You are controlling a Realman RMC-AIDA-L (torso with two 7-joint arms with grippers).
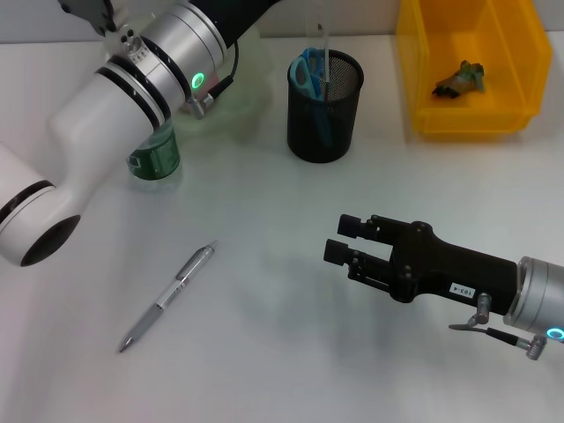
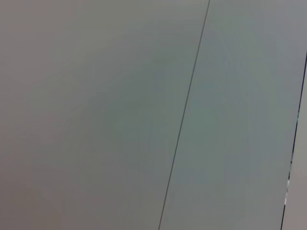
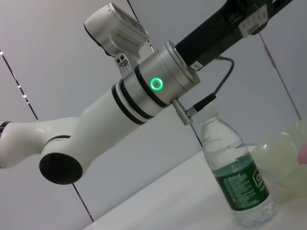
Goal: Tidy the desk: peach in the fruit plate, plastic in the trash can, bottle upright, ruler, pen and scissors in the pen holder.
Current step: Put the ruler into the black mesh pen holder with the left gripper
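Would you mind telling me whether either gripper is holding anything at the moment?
The right gripper is open and empty above the desk. The left arm reaches past the upright bottle; its gripper is out of view, so that cannot be told.

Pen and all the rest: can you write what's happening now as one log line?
pen: lying on desk | scissors: in pen holder | bottle: upright | right gripper: open, above desk

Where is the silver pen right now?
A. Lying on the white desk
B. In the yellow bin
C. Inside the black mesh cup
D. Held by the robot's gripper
A. The pen lies flat on the bare white desk, out in the open, away from the pen holder, the trash can and the open right gripper.
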